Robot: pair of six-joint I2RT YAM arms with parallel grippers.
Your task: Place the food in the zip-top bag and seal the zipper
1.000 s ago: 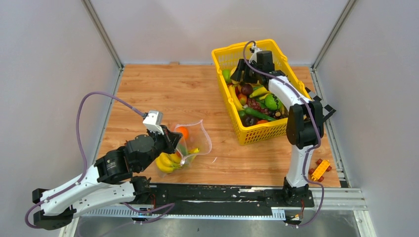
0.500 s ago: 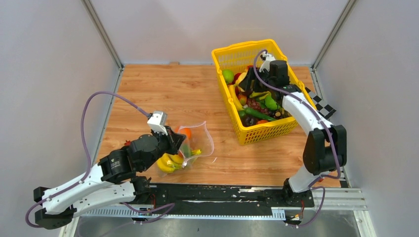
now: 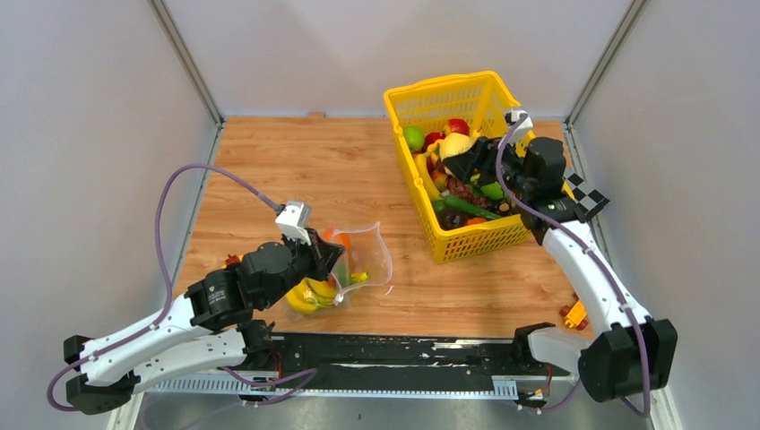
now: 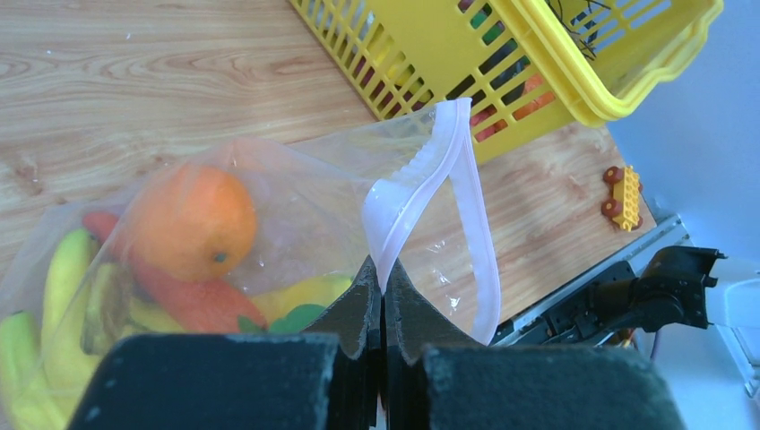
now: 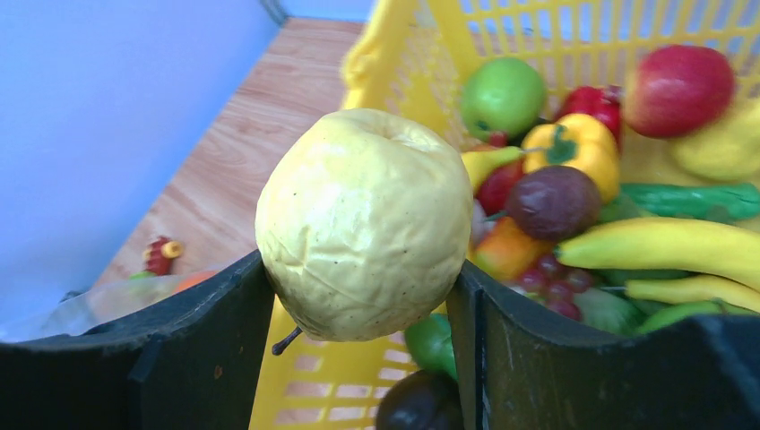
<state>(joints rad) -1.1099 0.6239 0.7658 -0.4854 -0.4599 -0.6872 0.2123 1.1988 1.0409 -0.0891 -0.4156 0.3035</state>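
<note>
The left claw (image 4: 383,269) pinches the zipper (image 4: 451,134), propping the bag (image 4: 305,179) open, while the right claw (image 5: 363,269) grips a yellow fruit (image 5: 363,215) over the basket (image 3: 439,85) for loading.

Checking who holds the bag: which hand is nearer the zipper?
Left. The left hand pinches the zipper itself; the right hand is above the yellow basket, holding a yellow fruit.

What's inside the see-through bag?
The bag holds an orange, yellow bananas, a red-orange piece and a green piece. The left gripper, jaws shut on the bag's rim, hides whatever lies lower down.
</note>
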